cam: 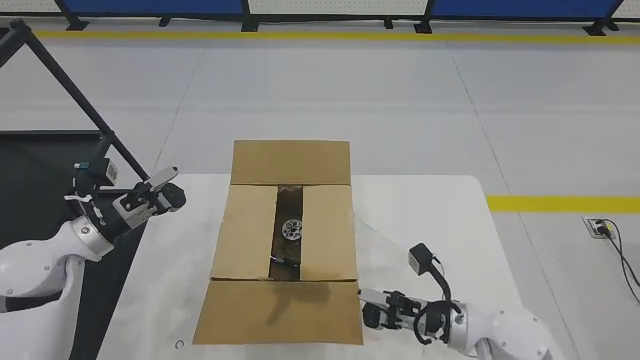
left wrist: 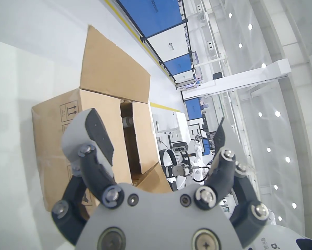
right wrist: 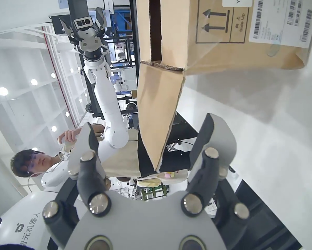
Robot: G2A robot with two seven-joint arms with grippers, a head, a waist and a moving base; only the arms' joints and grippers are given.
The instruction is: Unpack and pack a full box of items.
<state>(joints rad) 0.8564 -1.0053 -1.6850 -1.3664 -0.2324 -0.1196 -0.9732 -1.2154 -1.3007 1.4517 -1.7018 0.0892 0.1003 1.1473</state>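
Box (cam: 250, 260) on table (cam: 430, 210) — inward side flaps (cam: 330, 230) (two) block opening.

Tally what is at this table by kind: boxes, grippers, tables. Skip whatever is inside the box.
cardboard box: 1
grippers: 2, the left gripper and the right gripper, both open
table: 1
Total: 4

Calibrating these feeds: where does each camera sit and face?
Top: above the arms, looking down on box and table; left hand and right hand flank it.
Left wrist: on that arm, faces the box's side past its open hand.
Right wrist: on that arm, faces the box's labelled side past its open hand.
Shared: the box; right wrist also catches the left hand.
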